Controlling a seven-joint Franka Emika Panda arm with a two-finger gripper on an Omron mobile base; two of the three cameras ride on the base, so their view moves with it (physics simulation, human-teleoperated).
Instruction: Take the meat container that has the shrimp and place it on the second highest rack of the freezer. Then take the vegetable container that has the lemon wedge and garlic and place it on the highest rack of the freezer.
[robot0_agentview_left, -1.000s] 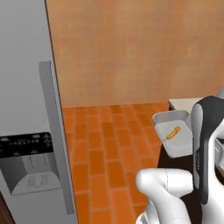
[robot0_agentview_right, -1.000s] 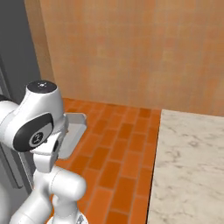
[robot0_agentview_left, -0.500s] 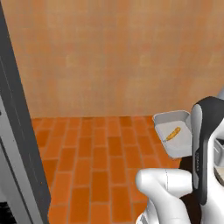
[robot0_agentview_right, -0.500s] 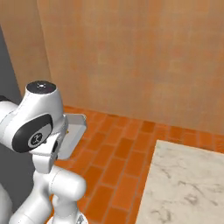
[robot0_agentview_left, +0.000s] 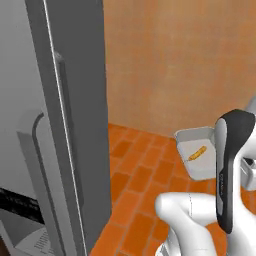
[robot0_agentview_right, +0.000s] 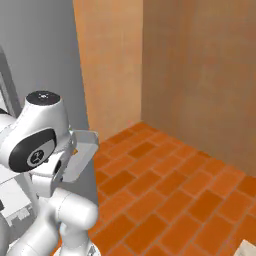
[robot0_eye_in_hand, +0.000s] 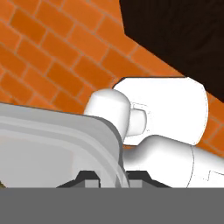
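Note:
The meat container (robot0_agentview_left: 196, 156), a shallow grey tray, hangs in the air in front of my arm with the small orange shrimp (robot0_agentview_left: 196, 152) lying in it. Its corner also shows beside my wrist (robot0_agentview_right: 84, 150). In the hand view my gripper (robot0_eye_in_hand: 114, 176) is shut on the container's rim (robot0_eye_in_hand: 65, 131), one dark tip on each side of it. The tall grey freezer (robot0_agentview_left: 75, 115) stands close on the left, with its long handle (robot0_agentview_left: 64, 130) and black dispenser panel (robot0_agentview_left: 17, 201). Its racks are partly in view behind my arm, unlike the vegetable container, lemon wedge and garlic.
Orange brick floor (robot0_agentview_left: 140, 185) stretches between the freezer and an orange-brown wall (robot0_agentview_left: 180, 65). The freezer's grey side (robot0_agentview_right: 40, 55) rises right behind my arm. A pale counter corner (robot0_agentview_right: 248, 248) peeks in at the lower right.
Both base views have swung with the base: the freezer now looms larger on the left and the counter has slid almost out of the right view. The container stays in my grip.

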